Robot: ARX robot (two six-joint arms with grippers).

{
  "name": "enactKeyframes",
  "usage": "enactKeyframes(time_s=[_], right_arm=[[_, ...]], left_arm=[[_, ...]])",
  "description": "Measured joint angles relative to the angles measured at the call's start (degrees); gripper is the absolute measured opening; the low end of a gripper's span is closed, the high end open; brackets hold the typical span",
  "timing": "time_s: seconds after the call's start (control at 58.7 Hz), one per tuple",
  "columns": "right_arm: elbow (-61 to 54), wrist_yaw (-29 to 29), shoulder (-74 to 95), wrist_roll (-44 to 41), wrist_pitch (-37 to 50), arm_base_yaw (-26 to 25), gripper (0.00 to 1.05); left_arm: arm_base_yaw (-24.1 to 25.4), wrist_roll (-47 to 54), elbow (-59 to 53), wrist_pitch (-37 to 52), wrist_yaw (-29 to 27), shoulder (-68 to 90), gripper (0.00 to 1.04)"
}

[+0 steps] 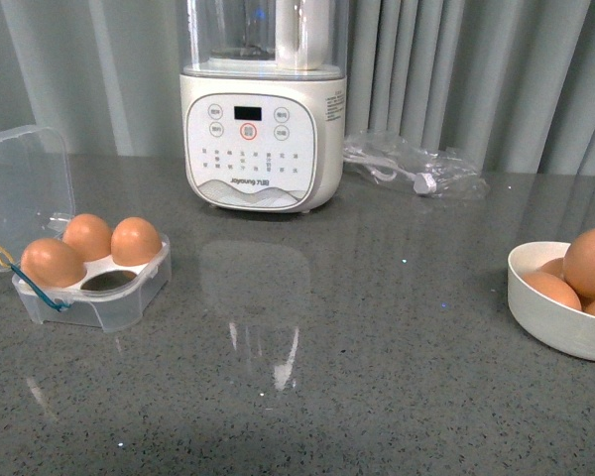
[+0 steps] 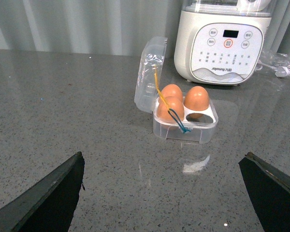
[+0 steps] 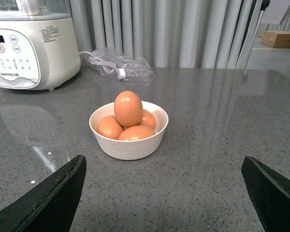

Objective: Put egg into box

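Observation:
The clear box (image 1: pixel 129 297) stands open at the left of the grey counter, its lid (image 1: pixel 25 178) tipped back. Three brown eggs fill three of its cups; the front right cup (image 1: pixel 109 283) is bare. More brown eggs are piled in a white bowl (image 1: pixel 550 317) at the right, one egg (image 1: pixel 592 260) on top. Neither arm shows in the front view. My left gripper (image 2: pixel 163 155) is open, short of the box (image 2: pixel 183 133) and holding nothing. My right gripper (image 3: pixel 164 158) is open and apart from the bowl (image 3: pixel 130 147) and its top egg (image 3: pixel 128 108).
A big white appliance (image 1: pixel 263 139) stands at the back centre before a grey curtain. A crumpled clear bag with a white cable (image 1: pixel 416 169) lies to its right. A cardboard carton (image 3: pixel 279 38) sits far off beyond the counter.

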Motion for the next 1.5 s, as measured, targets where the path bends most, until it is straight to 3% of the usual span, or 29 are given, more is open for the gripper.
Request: enactKeyframes(time_s=[0.102, 0.153, 0.272, 0.511, 0.596, 0.8, 0.988, 1.158, 1.311, 1.499], right_arm=[[0.00, -1.90, 0.15, -0.66, 0.52, -0.50, 0.97], [0.00, -6.36, 1.38, -2.86, 3.50, -0.81, 0.97], [0.00, -7.43, 6.71, -4.35, 10.51, 0.35, 0.97], [5.95, -8.61, 37.81, -4.66, 37.31, -2.40, 0.97], [10.64, -8.79, 47.98, -4.11, 40.41, -3.04, 0.97], [25.75, -8.37, 69.07, -1.88, 35.19, -2.45, 0.97], [34.99, -8.37, 76.54, -2.36, 27.85, -0.79, 0.97], [37.90, -8.02, 80.32, -3.23, 23.39, -0.50, 0.97], [37.90, -12.22, 81.99, -2.45, 24.48, -1.05, 0.97], [37.86, -12.55, 85.02, -2.21, 25.94, -1.46, 0.97]], left_arm=[[0.00, 0.00, 0.00, 0.00, 0.00, 0.00, 0.98], [0.00, 0.00, 0.00, 0.00, 0.00, 0.00, 0.98], [0.00, 0.00, 0.00, 0.00, 0.02, 0.00, 0.98], [0.00, 0.00, 0.00, 0.00, 0.02, 0.00, 0.98], [0.00, 0.00, 0.00, 0.00, 0.02, 0.00, 0.98], [0.00, 0.00, 0.00, 0.00, 0.02, 0.00, 0.98], [0.00, 0.00, 0.00, 0.00, 0.02, 0.00, 0.98], [0.00, 0.00, 0.00, 0.00, 0.02, 0.00, 0.98], [0.00, 0.00, 0.00, 0.00, 0.02, 0.00, 0.98], [0.00, 0.00, 0.00, 0.00, 0.02, 0.00, 0.98]])
